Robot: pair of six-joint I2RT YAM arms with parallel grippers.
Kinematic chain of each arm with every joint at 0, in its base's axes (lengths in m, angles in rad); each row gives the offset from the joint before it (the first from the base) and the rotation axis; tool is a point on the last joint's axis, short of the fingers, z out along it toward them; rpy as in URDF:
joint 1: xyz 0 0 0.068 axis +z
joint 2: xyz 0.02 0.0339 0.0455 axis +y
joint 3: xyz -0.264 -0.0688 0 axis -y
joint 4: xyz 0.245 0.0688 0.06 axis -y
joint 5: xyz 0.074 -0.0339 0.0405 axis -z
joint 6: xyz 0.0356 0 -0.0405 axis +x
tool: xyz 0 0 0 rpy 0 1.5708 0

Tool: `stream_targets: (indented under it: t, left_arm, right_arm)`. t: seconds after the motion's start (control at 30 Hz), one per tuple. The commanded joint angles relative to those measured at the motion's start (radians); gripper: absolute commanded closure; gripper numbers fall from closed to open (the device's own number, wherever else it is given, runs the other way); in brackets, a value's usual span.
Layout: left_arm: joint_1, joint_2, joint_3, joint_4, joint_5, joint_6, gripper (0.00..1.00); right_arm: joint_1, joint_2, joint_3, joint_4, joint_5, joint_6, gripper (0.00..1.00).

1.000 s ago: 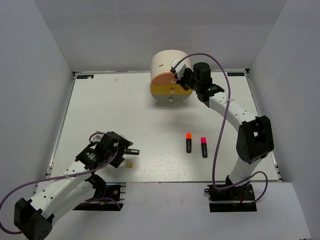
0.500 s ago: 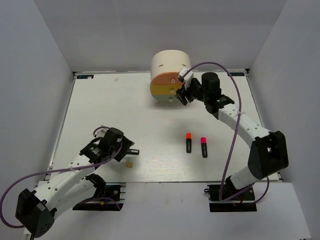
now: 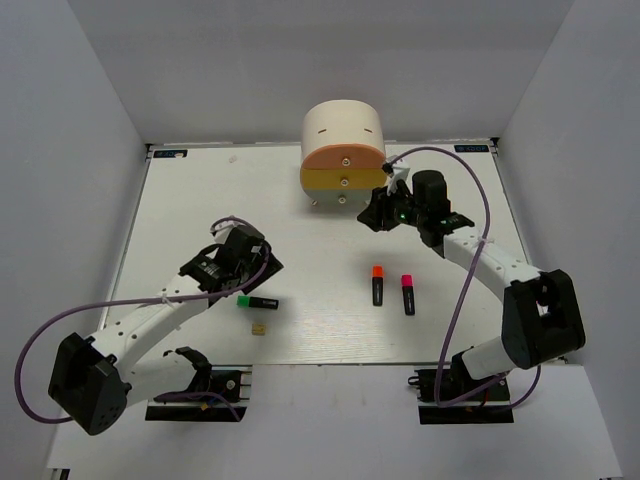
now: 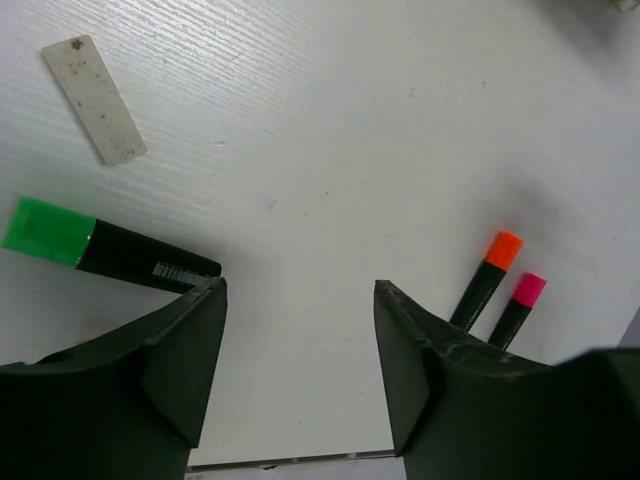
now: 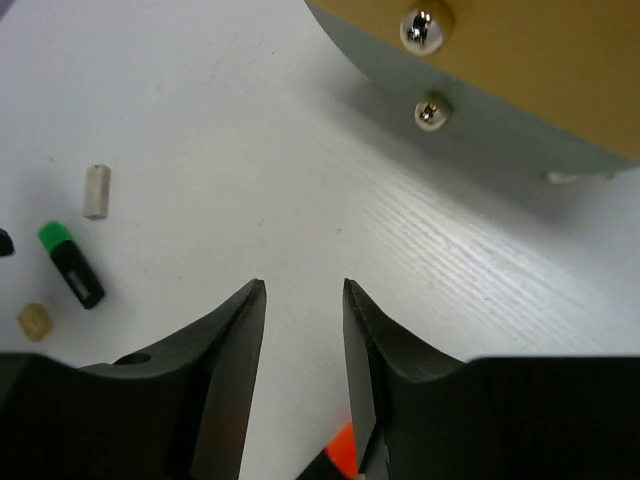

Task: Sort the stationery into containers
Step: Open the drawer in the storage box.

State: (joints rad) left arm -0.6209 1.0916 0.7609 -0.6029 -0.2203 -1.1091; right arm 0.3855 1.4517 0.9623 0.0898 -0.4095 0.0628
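Observation:
The cream desk unit (image 3: 343,125) stands at the back, with peach (image 3: 343,160), yellow (image 3: 343,180) and pale grey (image 3: 343,198) drawer fronts; two knobs show in the right wrist view (image 5: 425,28). My right gripper (image 3: 370,215) (image 5: 304,285) is open and empty, just right of the unit's front. My left gripper (image 3: 258,272) (image 4: 300,290) is open and empty above the green-capped highlighter (image 3: 257,301) (image 4: 100,250). A tan block (image 3: 259,327) lies near it. Orange-capped (image 3: 377,284) and pink-capped (image 3: 408,294) highlighters lie side by side. A white eraser (image 4: 93,100) lies on the table.
White walls close in the table (image 3: 200,200) on three sides. The left arm lies across the near left area. The right arm reaches along the right side. Purple cables loop off both arms.
My right gripper has drawn back from the drawer fronts, down and to the right. My left gripper has moved away from the near edge, and the green-capped highlighter now lies uncovered.

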Motion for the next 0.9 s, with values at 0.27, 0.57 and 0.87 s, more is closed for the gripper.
stream_targets:
  t: [0.27, 0.57, 0.87]
  left_arm:
    - [0.003, -0.098, -0.037, -0.021, -0.004, 0.035, 0.25]
    - [0.003, -0.131, -0.066, -0.051, -0.004, 0.025, 0.25]
    - [0.003, -0.111, -0.066, -0.06, -0.004, 0.025, 0.24]
  right_arm:
    - [-0.007, 0.143, -0.036, 0.324, 0.033, 0.571, 0.4]
    - [-0.004, 0.262, 0.05, 0.415, 0.147, 0.79, 0.35]
    - [0.004, 0.36, 0.174, 0.446, 0.209, 0.818, 0.45]
